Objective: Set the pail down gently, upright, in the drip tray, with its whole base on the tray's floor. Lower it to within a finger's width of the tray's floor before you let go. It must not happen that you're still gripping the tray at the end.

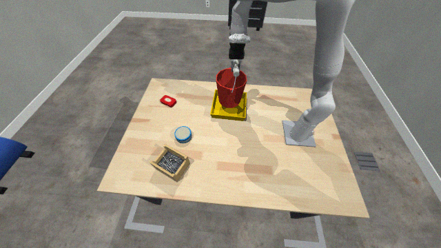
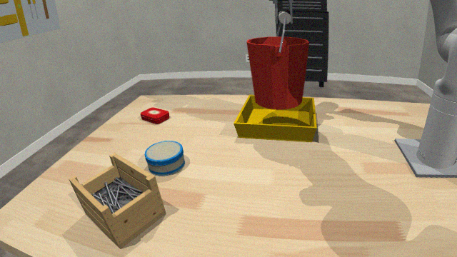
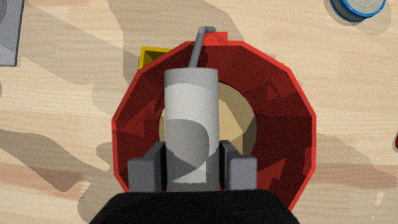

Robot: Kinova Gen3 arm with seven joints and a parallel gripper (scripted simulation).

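Note:
The red pail (image 2: 278, 71) hangs upright from its wire handle over the yellow drip tray (image 2: 276, 121). Its base sits above the tray's floor, near the far wall, and casts a shadow on the floor. My gripper (image 3: 192, 157) is shut on the grey grip of the pail's handle (image 3: 191, 125), right above the pail's mouth. In the top view the pail (image 1: 231, 87) hides most of the tray (image 1: 229, 108), and the gripper (image 1: 236, 69) is at the rim. The wrist view looks straight down into the pail (image 3: 215, 120); only a tray corner (image 3: 150, 55) shows.
A red flat tin (image 2: 154, 115) lies left of the tray. A blue-rimmed round tin (image 2: 164, 157) and a wooden crate of nails (image 2: 118, 202) stand nearer the front left. The arm's base (image 2: 433, 150) stands at the right. A dark cabinet (image 2: 307, 36) is behind the table.

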